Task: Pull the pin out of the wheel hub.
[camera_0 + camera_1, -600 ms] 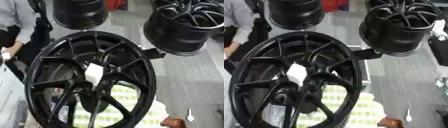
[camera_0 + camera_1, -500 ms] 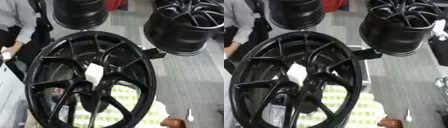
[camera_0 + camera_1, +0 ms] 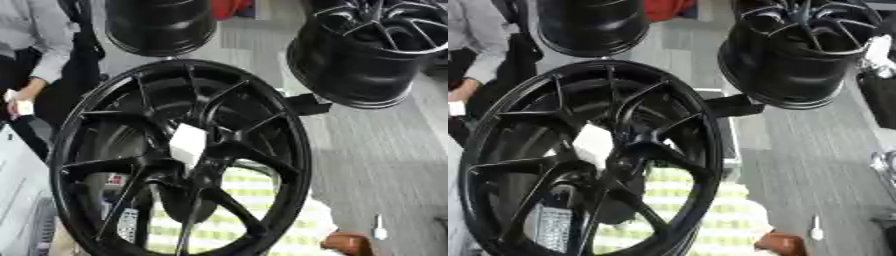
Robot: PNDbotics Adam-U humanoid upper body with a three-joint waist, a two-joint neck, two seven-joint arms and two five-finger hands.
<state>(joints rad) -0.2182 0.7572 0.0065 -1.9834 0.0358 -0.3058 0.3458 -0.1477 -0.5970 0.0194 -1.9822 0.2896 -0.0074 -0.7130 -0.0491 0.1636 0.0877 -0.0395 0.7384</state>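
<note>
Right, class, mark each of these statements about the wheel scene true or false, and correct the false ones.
1. The big black wheel in front stands on edge, its spokes facing the camera. True.
2. A white tag sits near that wheel's centre. True.
3. A robot hand is gripping the hub. False: no robot hand shows in either view.
4. Only one wheel is in view. False: two more black wheels, one at upper left and one at upper right, sit behind it.
5. The floor on the right is red. False: it is grey.
</note>
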